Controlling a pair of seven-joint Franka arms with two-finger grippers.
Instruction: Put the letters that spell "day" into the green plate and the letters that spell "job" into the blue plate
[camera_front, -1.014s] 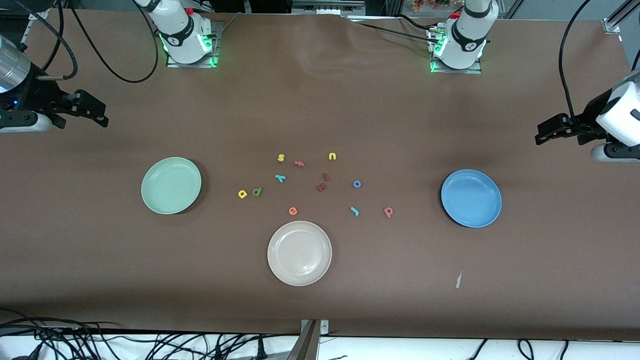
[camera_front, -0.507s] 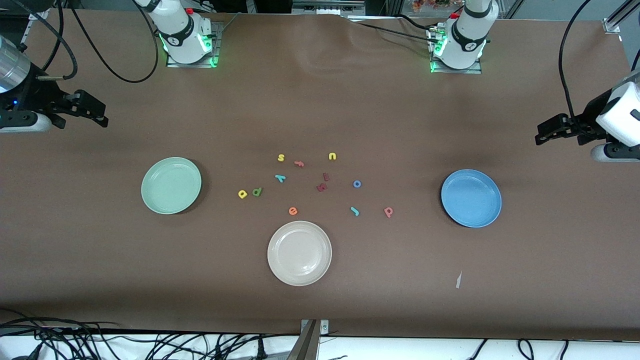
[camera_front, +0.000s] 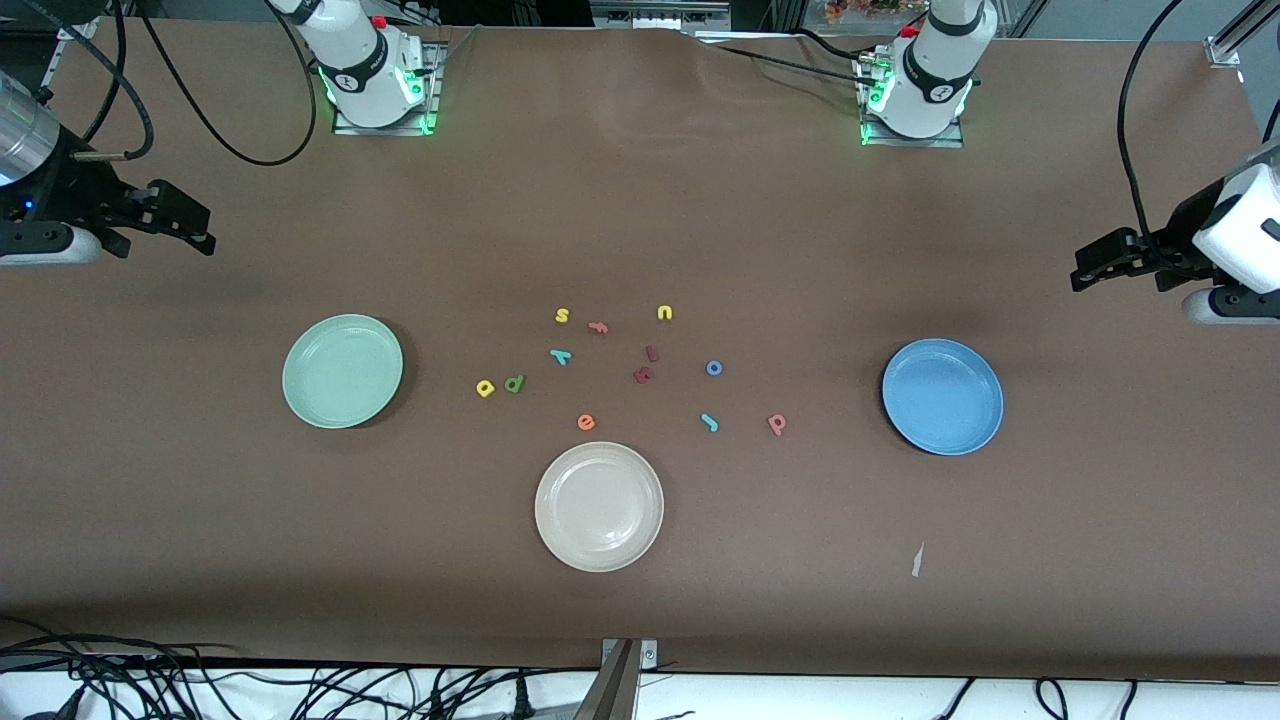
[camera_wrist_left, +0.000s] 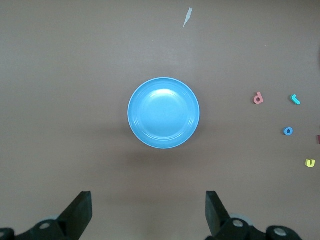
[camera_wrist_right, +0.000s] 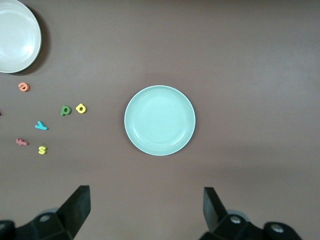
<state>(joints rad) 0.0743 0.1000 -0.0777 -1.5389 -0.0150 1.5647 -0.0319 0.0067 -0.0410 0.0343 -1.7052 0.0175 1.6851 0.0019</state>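
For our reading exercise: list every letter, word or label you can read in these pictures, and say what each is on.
No printed words or labels; only loose foam letters on the table:
"s", yellow
"u", yellow
"e", orange
"o", blue
"y", teal
"d", dark green
Dark red letters: unreadable.

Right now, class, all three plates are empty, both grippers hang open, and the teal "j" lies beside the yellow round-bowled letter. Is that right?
Not quite. Beside the yellow round-bowled letter lies the dark green "d", as the front view shows; the teal "j" lies apart, toward the blue plate. The green plate and cream-white plate are empty too, and left gripper and right gripper are open.
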